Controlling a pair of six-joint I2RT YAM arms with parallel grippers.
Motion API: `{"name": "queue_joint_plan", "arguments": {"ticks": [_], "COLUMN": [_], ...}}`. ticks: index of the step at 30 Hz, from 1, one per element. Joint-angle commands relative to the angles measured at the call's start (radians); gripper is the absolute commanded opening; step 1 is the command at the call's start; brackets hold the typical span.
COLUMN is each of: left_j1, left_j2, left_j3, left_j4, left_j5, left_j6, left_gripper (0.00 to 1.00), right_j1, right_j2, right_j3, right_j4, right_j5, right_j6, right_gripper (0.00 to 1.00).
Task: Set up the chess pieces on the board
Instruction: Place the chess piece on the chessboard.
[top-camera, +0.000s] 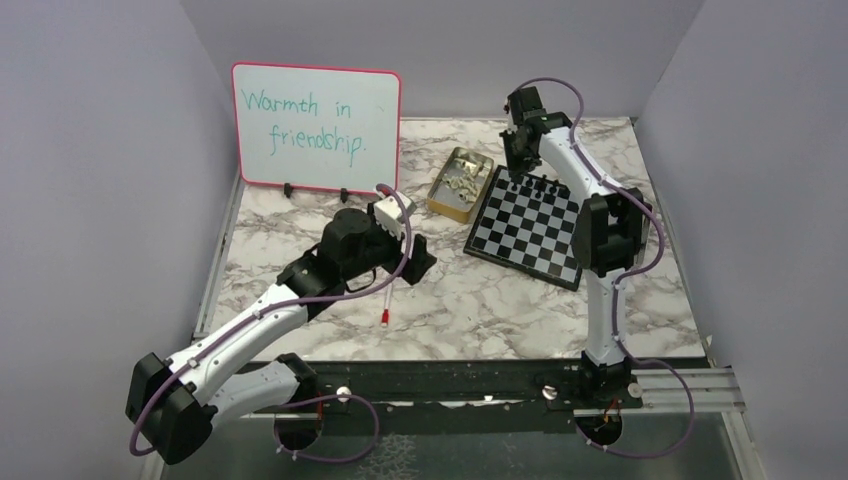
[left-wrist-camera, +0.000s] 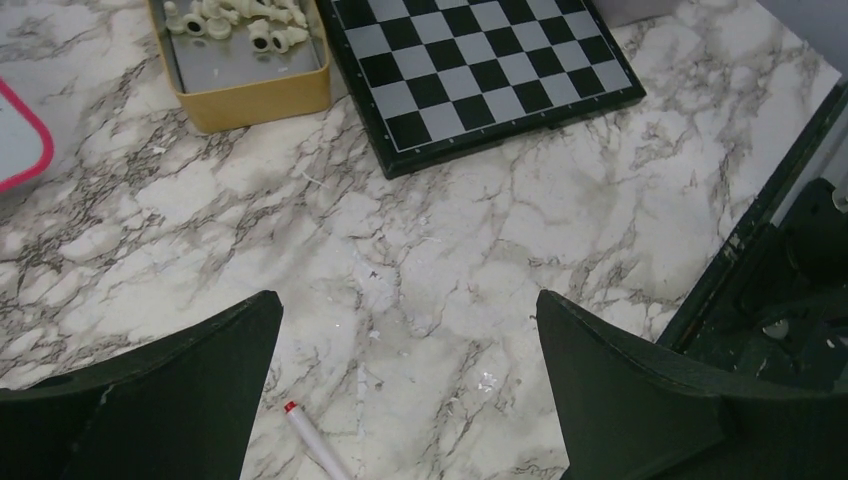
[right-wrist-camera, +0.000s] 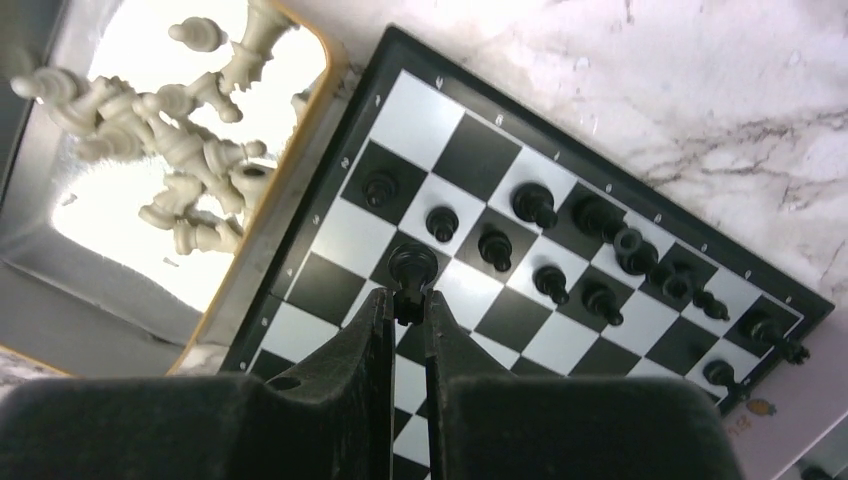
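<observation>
The board (top-camera: 528, 232) lies at the right of the table, with several black chess pieces (top-camera: 535, 183) along its far edge. In the right wrist view those black pieces (right-wrist-camera: 540, 205) stand in two rows on the board (right-wrist-camera: 450, 150). My right gripper (right-wrist-camera: 408, 300) is shut on one black piece (right-wrist-camera: 412, 265), held near its top over a square near the board's corner. My left gripper (left-wrist-camera: 407, 300) hangs open over bare marble, apart from the board (left-wrist-camera: 480, 70). Several cream pieces (right-wrist-camera: 180, 140) lie jumbled in a tin.
The yellow-walled tin (top-camera: 460, 183) sits just left of the board. A pink-framed whiteboard (top-camera: 316, 126) stands at the back left. A white pen with a red tip (left-wrist-camera: 315, 440) lies on the marble under my left gripper. The black base rail (top-camera: 450, 385) runs along the near edge.
</observation>
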Motion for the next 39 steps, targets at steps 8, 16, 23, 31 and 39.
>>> {"name": "queue_joint_plan", "arguments": {"ticks": [8,16,23,31,39], "left_j1": [0.088,0.08,0.065,0.062,0.062], "left_j2": [-0.033,-0.111,-0.117,-0.131,-0.131], "left_j3": [0.003,-0.063,-0.064,-0.064,-0.064], "left_j4": [0.001,0.025,0.02,0.016,0.015], "left_j5": [-0.125,-0.124,-0.127,-0.127,-0.129], "left_j6": [0.053,0.086,0.089,0.091,0.091], "left_gripper": [0.99,0.99,0.99,0.99,0.99], "right_j1": [0.007,0.001,-0.005,-0.018,-0.02], "right_j2": [0.139,0.222,0.266,0.292,0.317], "right_j3": [0.212,0.268,0.294,0.316,0.316], "right_j4": [-0.055,-0.039,-0.043,-0.06,-0.078], "right_j5": [-0.023,-0.036,-0.032,-0.032,-0.055], "right_j6": [-0.014,-0.004,0.017,0.01,0.0], "right_gripper": [0.14,0.15,0.15,0.16,0.19]}}
